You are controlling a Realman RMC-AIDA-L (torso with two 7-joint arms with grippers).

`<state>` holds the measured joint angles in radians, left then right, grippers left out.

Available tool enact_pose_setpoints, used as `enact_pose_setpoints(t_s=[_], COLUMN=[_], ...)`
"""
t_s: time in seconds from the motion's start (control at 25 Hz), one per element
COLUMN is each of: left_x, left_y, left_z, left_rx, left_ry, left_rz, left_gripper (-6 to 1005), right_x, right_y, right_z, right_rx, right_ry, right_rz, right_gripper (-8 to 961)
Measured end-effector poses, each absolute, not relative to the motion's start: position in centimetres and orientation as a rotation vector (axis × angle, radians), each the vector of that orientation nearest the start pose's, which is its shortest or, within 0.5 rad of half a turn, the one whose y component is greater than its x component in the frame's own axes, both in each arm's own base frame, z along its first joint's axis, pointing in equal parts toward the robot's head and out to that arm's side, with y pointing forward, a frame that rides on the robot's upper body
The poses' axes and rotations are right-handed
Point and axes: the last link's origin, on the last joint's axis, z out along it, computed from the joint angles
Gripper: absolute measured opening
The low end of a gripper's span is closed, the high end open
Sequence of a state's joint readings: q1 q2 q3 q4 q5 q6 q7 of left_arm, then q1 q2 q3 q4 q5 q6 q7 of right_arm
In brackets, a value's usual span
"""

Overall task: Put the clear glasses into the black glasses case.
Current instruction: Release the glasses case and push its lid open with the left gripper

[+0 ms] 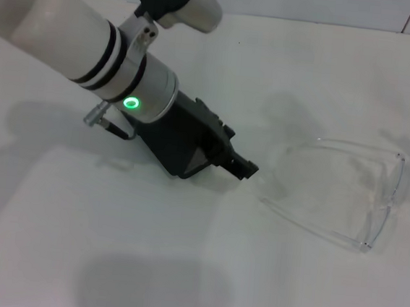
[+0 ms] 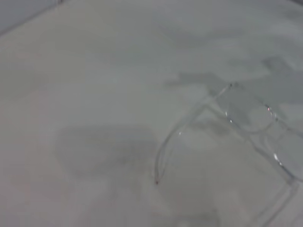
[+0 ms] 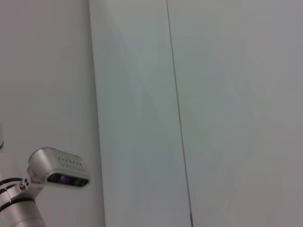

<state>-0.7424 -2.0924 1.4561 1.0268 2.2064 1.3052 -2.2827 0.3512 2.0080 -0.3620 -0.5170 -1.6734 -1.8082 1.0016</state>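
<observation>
Head view shows you're barely started: the glasses point(image 1: 346, 192) lie loose on the table point(image 1: 179, 267) just past your left gripper point(image 1: 241, 167), grip unreadable, with no case in sight.

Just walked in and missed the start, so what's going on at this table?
The left arm is reaching across the white table, its gripper low over the surface and pointed at the clear glasses, close to the tip of their nearer arm. The glasses lie on the table with their arms unfolded, not yet picked up. No glasses case shows in any view. The right gripper is out of sight; its wrist camera faces a pale wall.
</observation>
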Motion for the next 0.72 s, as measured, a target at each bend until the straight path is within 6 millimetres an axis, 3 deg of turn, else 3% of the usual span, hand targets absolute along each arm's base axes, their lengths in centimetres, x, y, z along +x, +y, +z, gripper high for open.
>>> enact_pose_setpoints(t_s=[0.72], left_x=[-15.9], left_y=[36.3], left_z=[-6.5], left_rx=[-2.895], left_ry=[-0.794], left_rz=[0.184], left_gripper=[814], right_x=[30.9], right_y=[27.9], right_z=[8.4], right_rx=[-2.177], right_ry=[0.316], right_rz=[1.113], right_gripper=[856])
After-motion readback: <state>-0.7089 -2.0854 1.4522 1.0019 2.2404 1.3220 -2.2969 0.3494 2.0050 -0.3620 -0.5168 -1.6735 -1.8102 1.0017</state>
